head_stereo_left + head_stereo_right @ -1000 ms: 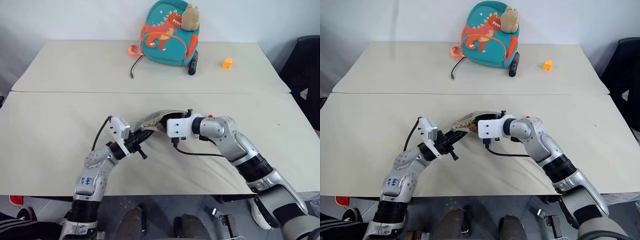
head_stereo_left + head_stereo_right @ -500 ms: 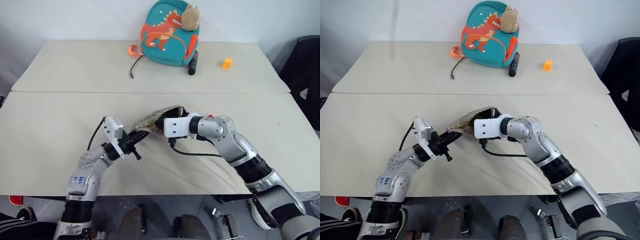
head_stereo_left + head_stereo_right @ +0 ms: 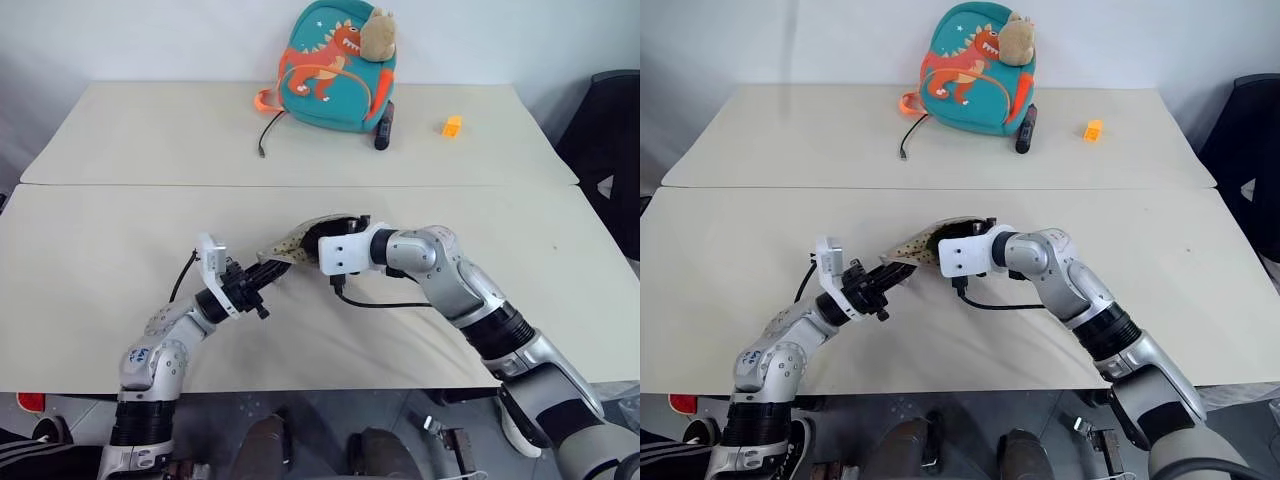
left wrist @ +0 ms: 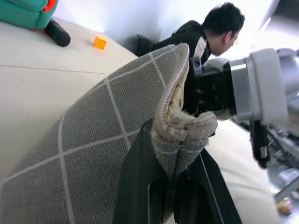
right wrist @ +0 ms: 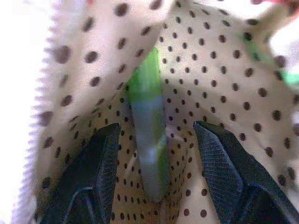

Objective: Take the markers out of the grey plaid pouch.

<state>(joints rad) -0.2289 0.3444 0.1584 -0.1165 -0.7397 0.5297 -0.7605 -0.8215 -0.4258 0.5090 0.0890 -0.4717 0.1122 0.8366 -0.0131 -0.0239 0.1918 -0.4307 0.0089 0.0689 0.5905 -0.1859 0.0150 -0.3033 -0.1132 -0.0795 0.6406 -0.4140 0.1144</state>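
Pouch (image 3: 300, 238) sits just left of centre in the head views, lifted off the near table (image 3: 90, 260) and held up at its left end. Your left gripper (image 4: 180, 154) is clamped on that end: in its wrist view the two black fingers (image 4: 135, 186) pinch a bunched fold of grey plaid fabric beside the zipper edge. Your right gripper (image 5: 154, 140) is pushed into the pouch mouth from the right side of the frame, its white wrist block covering the opening in the head views. Inside, you see its fingers (image 5: 93, 163) spread apart over the dotted lining, with a green marker (image 5: 148, 140) lying between them; neither pad is touching it. A second bit of green shows at the upper right of that view, too blurred to name. Backpack (image 3: 338, 65), a black stick (image 3: 384, 125) and an orange block (image 3: 452, 125) lie on the far table at the top of the frame. A person (image 4: 219, 32) shows behind in the left wrist view.
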